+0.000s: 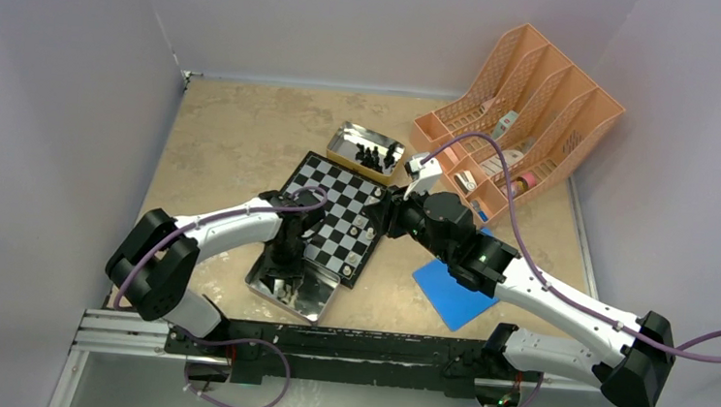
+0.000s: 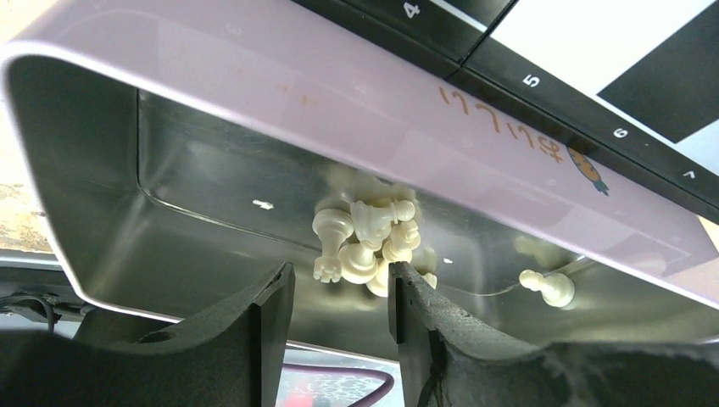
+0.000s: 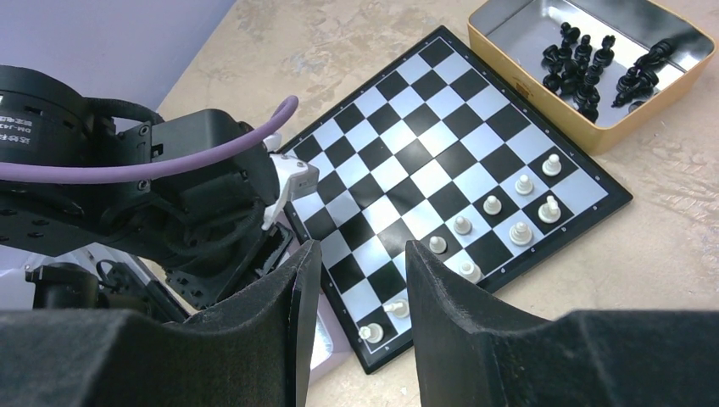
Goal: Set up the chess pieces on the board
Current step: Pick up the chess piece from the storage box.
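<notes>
The checkered board (image 1: 336, 216) lies mid-table; it also shows in the right wrist view (image 3: 424, 144). Several cream-white pieces (image 3: 492, 203) stand along its right edge. More white pieces (image 2: 365, 242) lie heaped in the near metal tin (image 2: 195, 195), with one pawn (image 2: 547, 287) apart. Black pieces (image 3: 593, 68) sit in the far tin (image 1: 366, 150). My left gripper (image 2: 339, 297) is open and empty, just above the white heap inside the near tin (image 1: 291, 290). My right gripper (image 3: 356, 280) is open and empty above the board's far right corner.
A blue flat square (image 1: 455, 291) lies right of the board under the right arm. An orange file rack (image 1: 520, 109) with small items stands at the back right. Grey walls close the table on the left and back.
</notes>
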`<control>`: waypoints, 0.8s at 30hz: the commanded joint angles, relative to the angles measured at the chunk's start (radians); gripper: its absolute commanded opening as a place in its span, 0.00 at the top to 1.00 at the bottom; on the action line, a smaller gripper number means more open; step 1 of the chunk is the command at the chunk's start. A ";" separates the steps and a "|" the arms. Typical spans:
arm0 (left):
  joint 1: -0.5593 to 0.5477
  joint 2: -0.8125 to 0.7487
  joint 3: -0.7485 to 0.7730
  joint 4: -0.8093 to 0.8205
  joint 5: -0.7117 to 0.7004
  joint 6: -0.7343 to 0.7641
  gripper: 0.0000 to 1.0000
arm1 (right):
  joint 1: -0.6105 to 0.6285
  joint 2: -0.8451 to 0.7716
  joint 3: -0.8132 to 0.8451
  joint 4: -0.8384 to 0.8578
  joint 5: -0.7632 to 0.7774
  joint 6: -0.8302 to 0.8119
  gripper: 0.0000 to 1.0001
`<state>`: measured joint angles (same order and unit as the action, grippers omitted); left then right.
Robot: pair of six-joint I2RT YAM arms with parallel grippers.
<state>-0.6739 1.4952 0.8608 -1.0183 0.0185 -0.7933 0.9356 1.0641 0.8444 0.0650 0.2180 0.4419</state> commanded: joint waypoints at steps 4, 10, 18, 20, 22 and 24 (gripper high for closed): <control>0.008 0.008 0.009 -0.008 -0.017 0.002 0.62 | 0.003 -0.031 -0.007 0.044 0.005 -0.021 0.56; 0.008 -0.003 0.007 0.004 -0.016 0.012 0.71 | 0.003 -0.030 -0.005 0.042 -0.002 -0.023 0.56; 0.008 0.015 0.010 0.004 -0.017 0.016 0.84 | 0.003 -0.041 -0.014 0.045 0.000 -0.023 0.56; 0.008 0.005 0.013 0.002 -0.016 0.016 0.88 | 0.002 -0.036 -0.013 0.045 -0.002 -0.022 0.56; 0.008 -0.003 0.020 -0.011 -0.016 0.016 0.91 | 0.003 -0.029 -0.008 0.040 -0.002 -0.022 0.56; 0.008 -0.010 0.035 -0.032 -0.017 0.013 0.92 | 0.002 -0.028 -0.004 0.038 -0.002 -0.020 0.56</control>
<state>-0.6731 1.5101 0.8608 -1.0157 0.0139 -0.7891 0.9360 1.0512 0.8368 0.0654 0.2176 0.4328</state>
